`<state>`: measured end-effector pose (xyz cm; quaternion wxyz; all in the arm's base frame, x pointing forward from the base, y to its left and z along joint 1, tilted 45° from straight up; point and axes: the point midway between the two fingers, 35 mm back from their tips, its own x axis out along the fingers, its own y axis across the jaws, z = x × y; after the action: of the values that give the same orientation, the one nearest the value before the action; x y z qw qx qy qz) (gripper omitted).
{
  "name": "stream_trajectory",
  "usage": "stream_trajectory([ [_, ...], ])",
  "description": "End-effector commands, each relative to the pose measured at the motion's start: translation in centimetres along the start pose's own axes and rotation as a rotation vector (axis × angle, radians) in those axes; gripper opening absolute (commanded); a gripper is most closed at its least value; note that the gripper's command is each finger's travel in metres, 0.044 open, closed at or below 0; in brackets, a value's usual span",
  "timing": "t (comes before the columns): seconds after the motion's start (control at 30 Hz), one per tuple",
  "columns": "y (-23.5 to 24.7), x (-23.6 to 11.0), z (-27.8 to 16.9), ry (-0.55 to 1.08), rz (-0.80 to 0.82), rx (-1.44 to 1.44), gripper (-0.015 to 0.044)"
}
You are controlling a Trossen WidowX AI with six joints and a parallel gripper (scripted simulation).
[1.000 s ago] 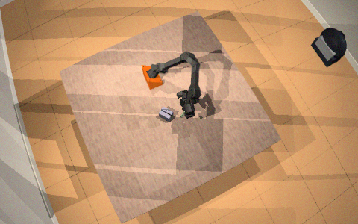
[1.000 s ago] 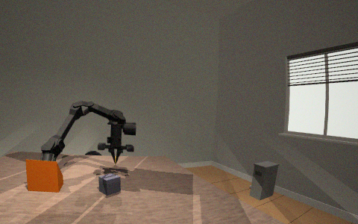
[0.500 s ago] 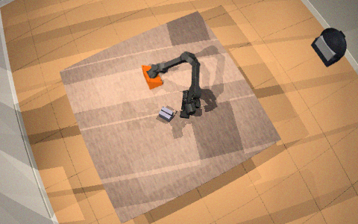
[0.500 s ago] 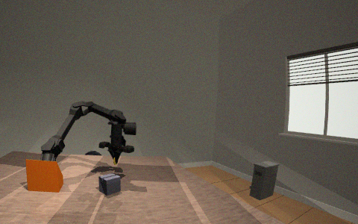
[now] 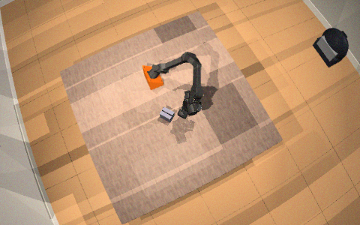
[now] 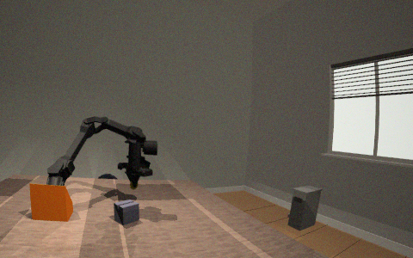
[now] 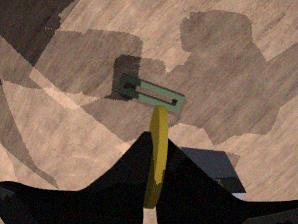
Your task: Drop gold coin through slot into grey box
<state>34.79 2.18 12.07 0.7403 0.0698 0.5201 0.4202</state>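
Note:
My gripper (image 7: 152,140) (image 6: 133,182) (image 5: 183,112) is shut on the thin gold coin (image 7: 158,163) (image 6: 132,187), which it holds on edge between the fingertips, up in the air. In the wrist view the dark-green holder (image 7: 152,95) lies on the table below and beyond the coin, and its slot is empty. The grey box (image 5: 167,114) (image 6: 126,211) stands just to the left of the gripper in the top view, lower than the coin. A corner of the box (image 7: 212,161) shows to the right of the fingers in the wrist view.
The arm's orange base block (image 5: 153,77) (image 6: 49,202) stands at the back left of the wooden table. A grey bin (image 5: 331,46) (image 6: 305,206) stands on the floor by the far wall, well off the table.

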Motion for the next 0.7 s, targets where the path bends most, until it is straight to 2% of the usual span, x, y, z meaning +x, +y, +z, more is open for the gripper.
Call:
stream_trajectory([
  [0.0,-0.3,-0.1,-0.1,-0.004,0.001,0.015,0.0],
  [0.67,-3.9,-0.1,-3.9,0.003,-0.009,0.017,0.0],
])
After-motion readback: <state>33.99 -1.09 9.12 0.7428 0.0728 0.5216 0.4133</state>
